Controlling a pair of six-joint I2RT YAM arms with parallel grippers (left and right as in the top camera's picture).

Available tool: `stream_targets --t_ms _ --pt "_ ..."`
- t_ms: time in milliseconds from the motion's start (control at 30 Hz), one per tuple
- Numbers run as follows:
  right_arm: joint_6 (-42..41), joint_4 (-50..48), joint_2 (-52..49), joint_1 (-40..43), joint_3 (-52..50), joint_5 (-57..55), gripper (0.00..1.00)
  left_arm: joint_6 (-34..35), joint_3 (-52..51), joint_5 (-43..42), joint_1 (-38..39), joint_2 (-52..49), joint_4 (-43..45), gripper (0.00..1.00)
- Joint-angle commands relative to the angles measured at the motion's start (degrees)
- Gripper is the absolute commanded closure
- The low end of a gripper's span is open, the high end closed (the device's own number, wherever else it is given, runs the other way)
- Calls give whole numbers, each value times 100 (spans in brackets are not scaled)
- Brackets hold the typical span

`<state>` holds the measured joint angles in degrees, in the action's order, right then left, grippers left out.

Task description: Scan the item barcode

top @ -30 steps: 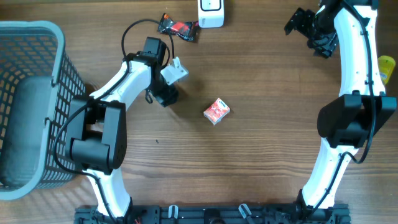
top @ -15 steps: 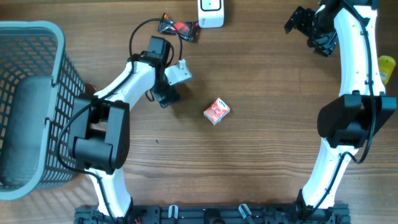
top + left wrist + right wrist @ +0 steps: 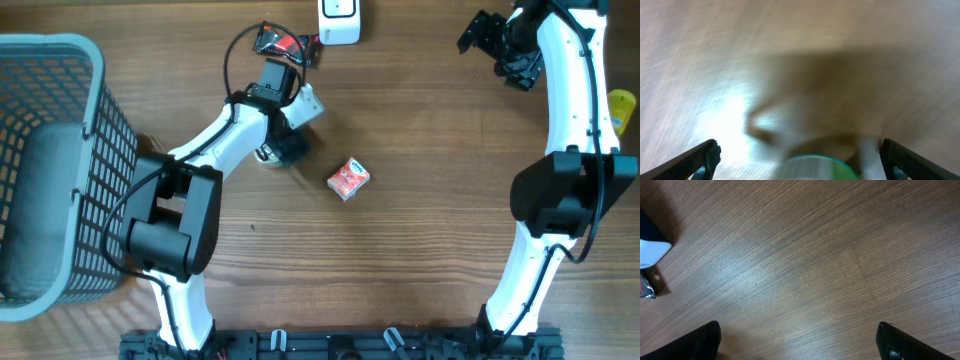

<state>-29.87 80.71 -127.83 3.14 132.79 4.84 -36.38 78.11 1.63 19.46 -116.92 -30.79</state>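
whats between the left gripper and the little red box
Nothing. In the overhead view, only bare table separates the left gripper from the red box.

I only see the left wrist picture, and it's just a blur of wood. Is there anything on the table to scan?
Observer: Yes, a small red box lies on the table, close to the left fingers but not touching them.
Operator: Is there anything to scan it with?
Observer: A white device sits at the table's far edge. It may be the scanner.
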Motion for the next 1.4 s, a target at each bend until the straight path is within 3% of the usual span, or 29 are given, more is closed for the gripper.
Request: stream_targets --t_ms 0,200,300,467,567,700,800,867,933,1000,1233,1367 --pt "122 -22 70 -9 59 -127 0 1912 188 426 -74 -55 61 0" --pt "138 -33 70 -9 59 -144 0 3849 577 428 122 417 -7 0" --pt "138 -28 70 -9 59 -199 0 4500 636 428 251 778 -28 0" --pt "708 -11 70 -20 59 -223 0 4575 636 433 557 1493 -590 0" --pt "896 -11 70 -28 59 -227 0 4439 634 1121 741 2006 -1121 0" --pt "887 35 66 -28 57 -227 0 5707 634 2592 807 2780 -1593 0" --pt "887 63 66 -35 31 -225 0 5976 634 2802 802 3263 -1781 0" --pt "885 81 63 -48 11 -225 0 5980 634 2334 802 3497 -1755 0" --pt "883 96 63 -68 -15 -223 0 5906 634 1812 802 3543 -1788 0" --pt "881 166 63 -72 -15 -223 0 5755 621 1843 782 3458 -1768 0" --pt "872 284 63 -72 -15 -221 0 7611 535 1878 570 2503 -2090 0" --pt "866 282 63 -72 -15 -221 0 7764 535 1871 542 1775 -2308 0"
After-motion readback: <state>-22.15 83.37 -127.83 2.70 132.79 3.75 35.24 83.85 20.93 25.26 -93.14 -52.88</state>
